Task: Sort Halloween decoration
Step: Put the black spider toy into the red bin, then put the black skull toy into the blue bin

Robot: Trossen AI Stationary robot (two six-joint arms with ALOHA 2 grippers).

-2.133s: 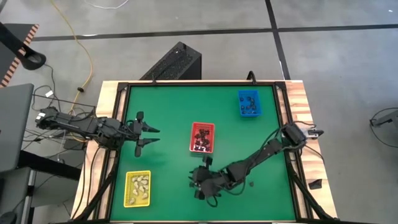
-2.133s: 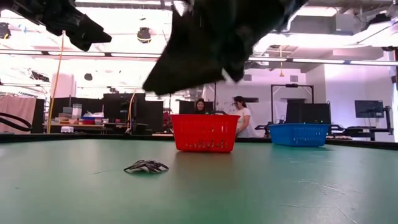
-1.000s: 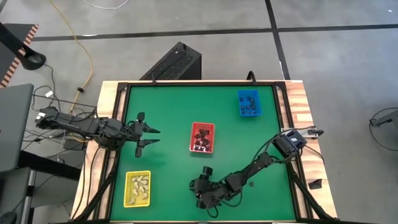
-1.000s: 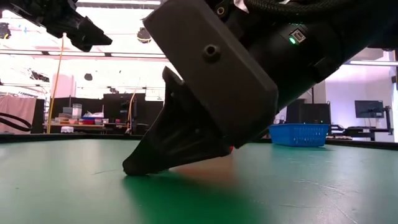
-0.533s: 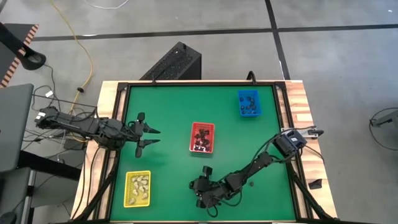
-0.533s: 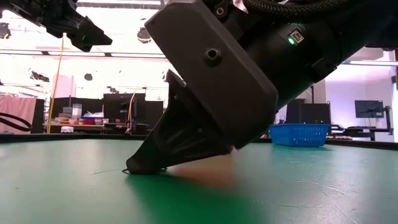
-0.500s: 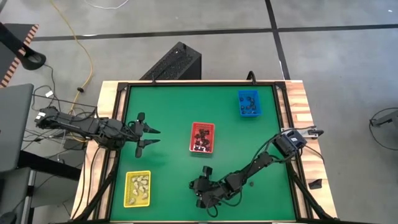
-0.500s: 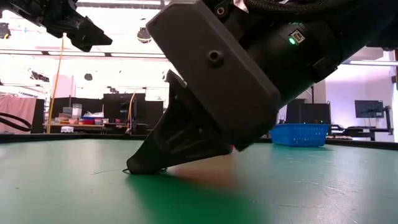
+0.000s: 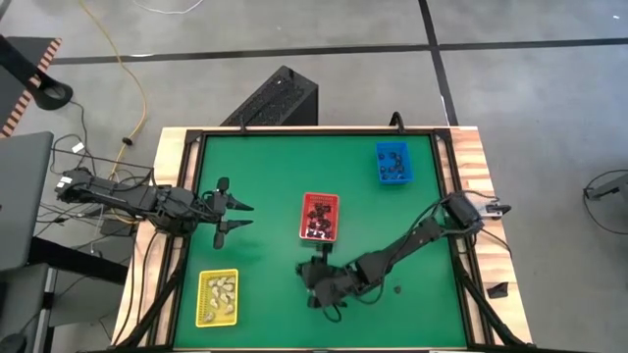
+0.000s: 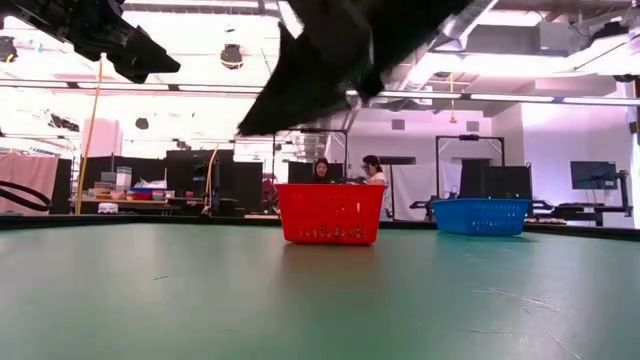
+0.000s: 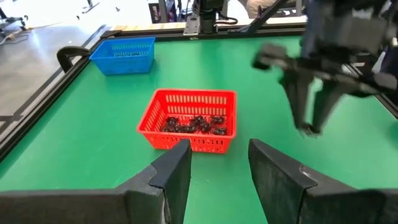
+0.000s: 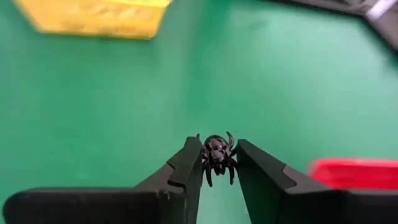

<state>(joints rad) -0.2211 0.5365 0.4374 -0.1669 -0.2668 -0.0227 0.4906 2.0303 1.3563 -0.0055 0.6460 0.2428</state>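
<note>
Right gripper (image 12: 217, 163) closed on a small black spider decoration (image 12: 216, 153), glossy rounded body and thin curled legs pinched between two matte dark wedge-shaped fingertips (image 12: 186, 163). Lifted clear of the mat, seen in the low view as a dark angular mass (image 10: 340, 60) overhead. From above, placed near the front middle of the table (image 9: 319, 277), just in front of the red tray.

Largest to smallest:

Table (image 9: 265, 176): flat green felt-like mat, black frame, pale wood strips at the sides.

Left arm: stretched in from the left edge, gripper (image 9: 231, 214) hovering well left of the red tray, blunt dark fingers (image 11: 177, 171) parted and holding nothing.

Yellow tray (image 9: 217, 297): rectangular plastic, front left corner, filled with cream lumpy pieces (image 9: 220, 290).

Red tray (image 11: 193, 118): rectangular plastic basket, perforated lattice walls, mid-table; cluster of small black shapes (image 11: 193, 124) on its floor, with a few pale flecks visible from above.

Blue tray (image 9: 393, 163): same lattice basket form, far right of the mat, more small dark pieces (image 9: 394, 165) inside; exact shapes too small to tell.

One tiny dark speck (image 9: 396, 289) on the mat right of the right arm, identity unclear.

Two people (image 10: 345, 170) in the room behind the red tray, low view.
</note>
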